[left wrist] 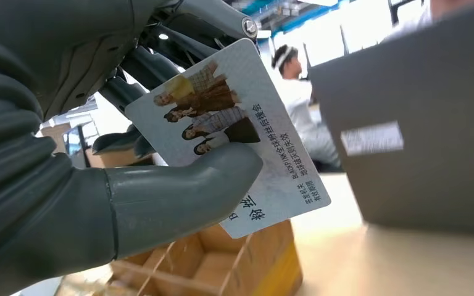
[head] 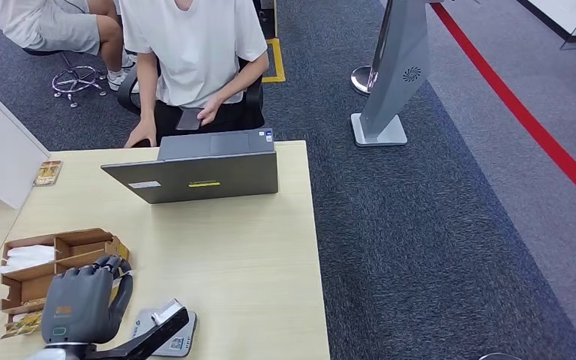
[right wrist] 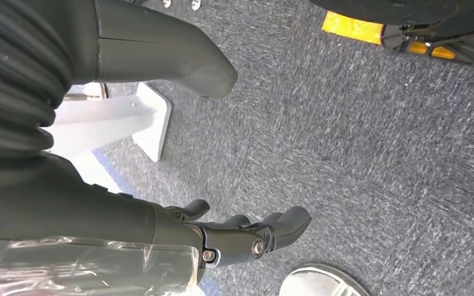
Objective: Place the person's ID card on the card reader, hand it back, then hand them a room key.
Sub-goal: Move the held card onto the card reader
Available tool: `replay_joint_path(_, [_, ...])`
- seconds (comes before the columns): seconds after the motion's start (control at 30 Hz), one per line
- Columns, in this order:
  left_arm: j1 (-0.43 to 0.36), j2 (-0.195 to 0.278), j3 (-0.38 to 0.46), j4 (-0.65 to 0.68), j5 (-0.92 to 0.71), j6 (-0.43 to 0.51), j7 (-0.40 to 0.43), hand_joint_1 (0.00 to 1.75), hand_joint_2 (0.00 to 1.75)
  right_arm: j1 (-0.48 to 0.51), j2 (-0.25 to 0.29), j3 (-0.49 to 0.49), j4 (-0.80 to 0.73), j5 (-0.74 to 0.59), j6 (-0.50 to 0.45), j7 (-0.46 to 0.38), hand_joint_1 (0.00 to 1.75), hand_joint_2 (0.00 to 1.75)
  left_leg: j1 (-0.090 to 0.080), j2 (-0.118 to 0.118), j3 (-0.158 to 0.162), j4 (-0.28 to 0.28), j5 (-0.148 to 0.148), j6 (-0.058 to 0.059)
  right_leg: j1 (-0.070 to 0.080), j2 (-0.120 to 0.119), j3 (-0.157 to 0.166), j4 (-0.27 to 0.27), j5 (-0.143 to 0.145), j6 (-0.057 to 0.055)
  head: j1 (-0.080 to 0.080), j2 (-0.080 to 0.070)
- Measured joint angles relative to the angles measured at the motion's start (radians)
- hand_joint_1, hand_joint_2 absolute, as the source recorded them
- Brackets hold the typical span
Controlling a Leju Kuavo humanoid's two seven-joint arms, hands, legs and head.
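Beside the card reader (head: 166,335), we are gripping the ID card (left wrist: 234,132) in our left hand's (head: 82,300) fingers (left wrist: 160,68); next, laying it flat on top.

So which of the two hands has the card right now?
The left hand: its thumb and fingers pinch the white photo-printed card above the cardboard box. The right hand hangs over grey carpet, holding nothing.

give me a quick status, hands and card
Left hand grips the card between thumb and fingers, above the box. Right hand hangs empty over carpet. Laptop stands between hand and person.
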Motion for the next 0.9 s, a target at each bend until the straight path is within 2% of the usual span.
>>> replay_joint_path(0.13, [0.011,-0.003,0.002,0.067,0.001,-0.045,0.027,1.75,1.75,-0.013,0.000,-0.007,0.004,0.039,0.020,-0.029,0.00,1.75,0.000,0.000,0.000,0.000,0.000,0.000,0.000,0.000,0.000,0.000,0.000,0.000,0.000,0.000])
replay_joint_path(0.33, [0.028,-0.015,0.018,0.162,-0.002,-0.066,0.014,1.75,1.75,-0.032,0.000,-0.023,0.015,0.062,0.033,-0.050,0.00,1.75,0.000,0.000,0.000,0.000,0.000,0.000,0.000,0.000,0.000,0.000,0.000,0.000,0.000,0.000])
replay_joint_path(0.9, [0.036,-0.041,0.048,0.251,0.007,-0.149,-0.036,1.75,1.75,-0.057,0.000,-0.048,0.041,0.095,0.048,-0.071,0.00,1.75,0.000,0.000,0.001,0.000,0.000,0.000,0.000,-0.001,0.002,0.000,0.000,0.000,0.000,0.000])
